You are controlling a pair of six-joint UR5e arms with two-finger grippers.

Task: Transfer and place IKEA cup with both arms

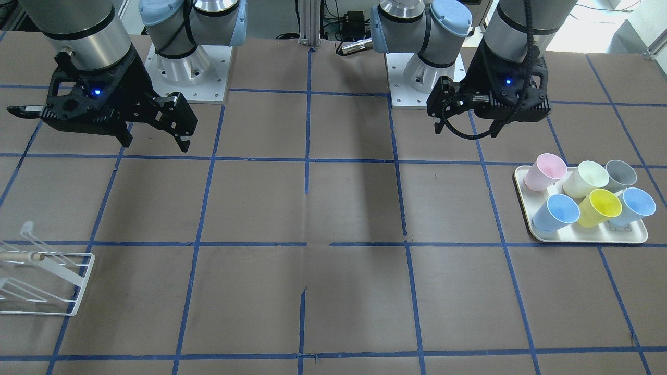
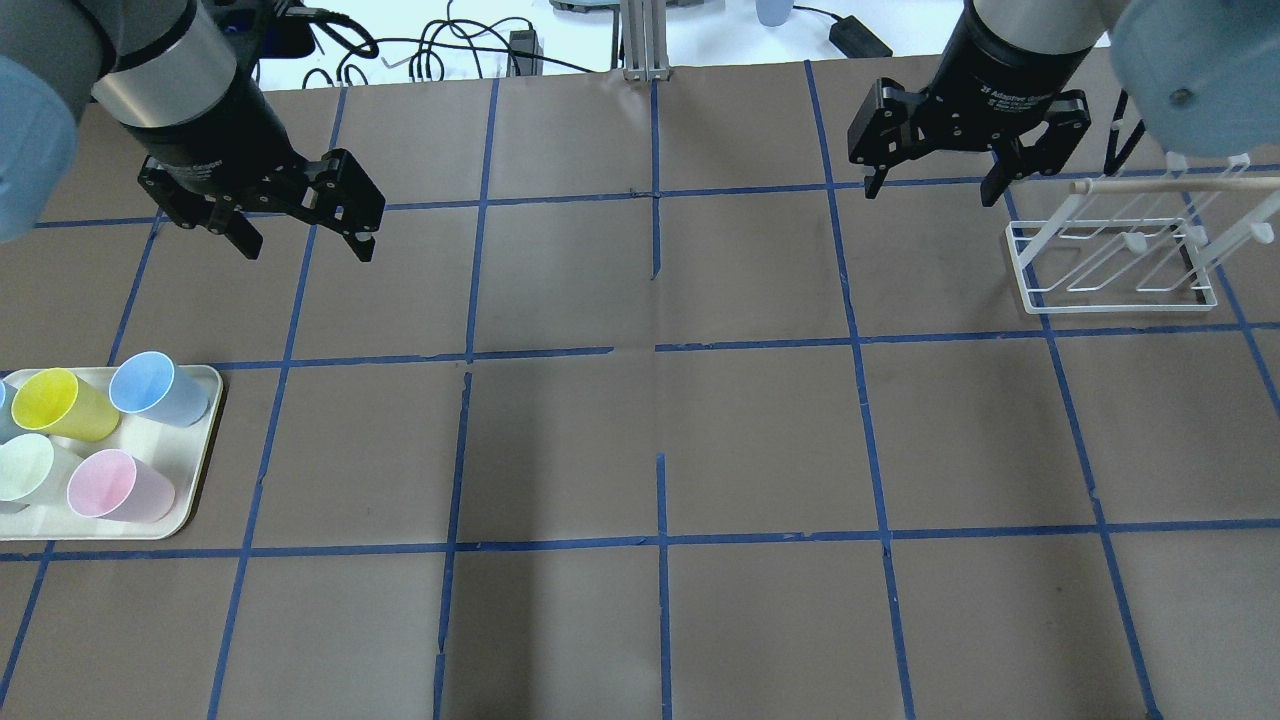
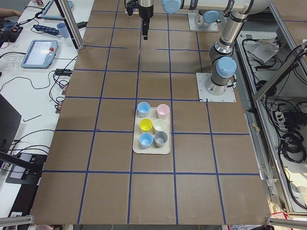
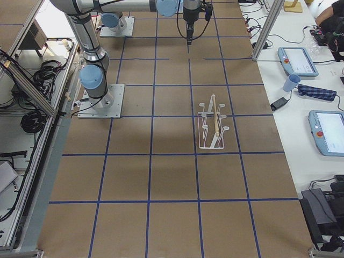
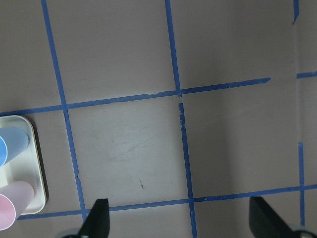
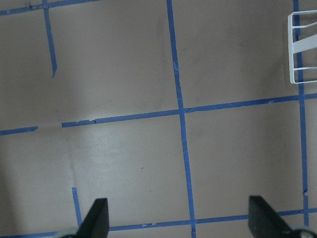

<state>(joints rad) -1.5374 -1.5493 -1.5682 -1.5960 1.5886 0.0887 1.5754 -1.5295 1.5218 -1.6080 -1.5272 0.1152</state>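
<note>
Worktop (image 2: 660, 440) w/ blue tape grid. Wire rack (image 2: 1110, 265) at its right end, tray (image 2: 185, 455) at left end. Left tool (image 2: 305, 245) & right tool (image 2: 930, 192) both hang above worktop, fingers spread, nothing between them. IKEA cup (image 2: 60, 405) on tray among other cups, well apart from left tool, farther still from right tool.

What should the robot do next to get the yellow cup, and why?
Probably swing the left gripper across until it is above the yellow cup. Its jaws are open and empty, and it hangs over bare table, away from the tray. The cup stands on that tray among five other cups, on this arm's side, with nothing holding it.
</note>
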